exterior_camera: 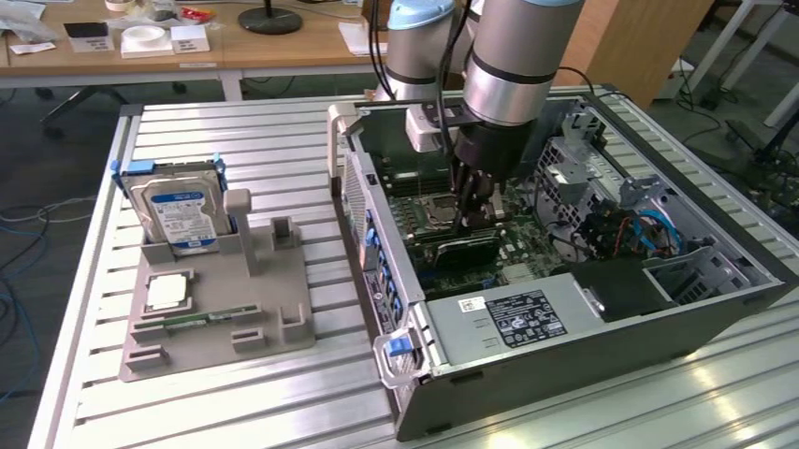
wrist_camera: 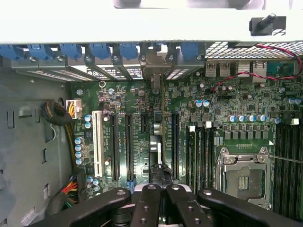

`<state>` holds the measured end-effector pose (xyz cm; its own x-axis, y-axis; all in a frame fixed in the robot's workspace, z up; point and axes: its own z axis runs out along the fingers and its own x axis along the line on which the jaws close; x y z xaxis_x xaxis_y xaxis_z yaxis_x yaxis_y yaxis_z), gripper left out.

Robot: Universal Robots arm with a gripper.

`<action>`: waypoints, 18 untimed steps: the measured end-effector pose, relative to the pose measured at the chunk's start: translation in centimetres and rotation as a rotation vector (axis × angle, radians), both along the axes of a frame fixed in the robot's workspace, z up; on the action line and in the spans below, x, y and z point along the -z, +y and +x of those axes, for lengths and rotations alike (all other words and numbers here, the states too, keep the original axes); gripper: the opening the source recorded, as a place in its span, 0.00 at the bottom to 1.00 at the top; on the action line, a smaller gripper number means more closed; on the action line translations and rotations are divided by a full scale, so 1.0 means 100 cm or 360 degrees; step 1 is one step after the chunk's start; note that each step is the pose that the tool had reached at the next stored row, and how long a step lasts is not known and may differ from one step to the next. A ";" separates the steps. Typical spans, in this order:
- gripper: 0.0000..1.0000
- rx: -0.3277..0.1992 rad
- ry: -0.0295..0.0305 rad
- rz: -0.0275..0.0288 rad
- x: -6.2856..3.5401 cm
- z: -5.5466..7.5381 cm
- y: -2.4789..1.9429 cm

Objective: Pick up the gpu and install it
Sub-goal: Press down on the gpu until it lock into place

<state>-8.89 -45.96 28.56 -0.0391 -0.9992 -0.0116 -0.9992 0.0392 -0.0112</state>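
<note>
The jaws are closed on the gpu [exterior_camera: 465, 247], and the gripper [exterior_camera: 480, 217] is lowered inside the open computer case [exterior_camera: 699, 309], directly above the motherboard [exterior_camera: 518, 253]. In the wrist view the gripper [wrist_camera: 158, 189] is seen with its black fingers [wrist_camera: 142, 208] drawn together around the top edge of the gpu [wrist_camera: 156, 146], which is held on edge and lined up along the expansion slots [wrist_camera: 128, 142], between two of the long black slots and pointing toward the rear bracket openings [wrist_camera: 151, 66]. Whether the card is fully seated in its slot cannot be told.

Little open room is left around the card: the case's side wall with blue clips [exterior_camera: 374, 262] is close on the exterior view's left, the cpu socket [wrist_camera: 244, 172] and memory slots [wrist_camera: 286, 165] are near on the other side, and the power supply [exterior_camera: 525, 318] is set toward the near corner of the case. A bundle of cables [exterior_camera: 624, 234] is packed along the far wall on the exterior view's right.

The case is laid on its side on the slatted metal desk [exterior_camera: 250, 402], occupying its right half. Toward the desk's left edge a grey parts holder [exterior_camera: 219, 327] is placed, well apart from the case, with a hard drive [exterior_camera: 181, 213] stood upright in it, a processor [exterior_camera: 168, 292] laid flat and a memory stick [exterior_camera: 200, 320] beside that. Bare slats are left along the desk's near edge.
</note>
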 end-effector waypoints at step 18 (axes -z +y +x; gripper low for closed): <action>0.11 0.0000 0.00000 0.00060 0.0010 0.000 0.0030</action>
